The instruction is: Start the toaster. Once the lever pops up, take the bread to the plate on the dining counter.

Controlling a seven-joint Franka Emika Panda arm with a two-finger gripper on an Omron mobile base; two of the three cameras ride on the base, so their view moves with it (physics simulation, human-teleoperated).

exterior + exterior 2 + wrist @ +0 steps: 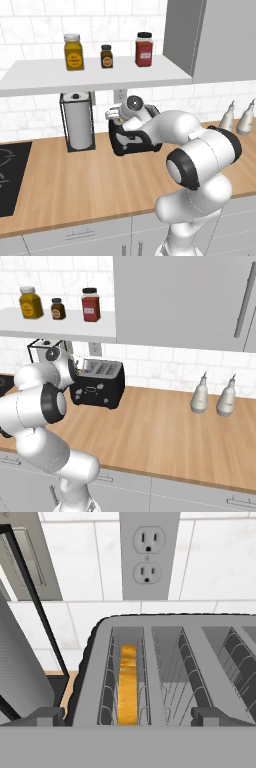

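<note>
Above black boxy toaster (165, 677) w/ grey slotted top, claw (127, 716) hangs wide open, empty; golden-brown bread slice (128, 684) just below centre of hand view, long axis 12-to-6.

Paper towel roll (79, 125) in black wire holder, three spice jars (106, 56) on shelf (95, 75), two pale bottles (212, 397), wall outlet (148, 554)

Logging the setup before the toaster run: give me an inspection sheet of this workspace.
Surface: wood counter, tiled wall behind.
Job's things: toaster near the wall; bread upright in its leftmost slot in the hand view.
Clutter: paper towel holder beside the toaster; two pale bottles; three jars on the shelf.
Grippers: gripper open above the toaster, holding nothing.
Cables: nothing seen.
Surroundings: wall outlet, grey cabinet, black cooktop.
</note>
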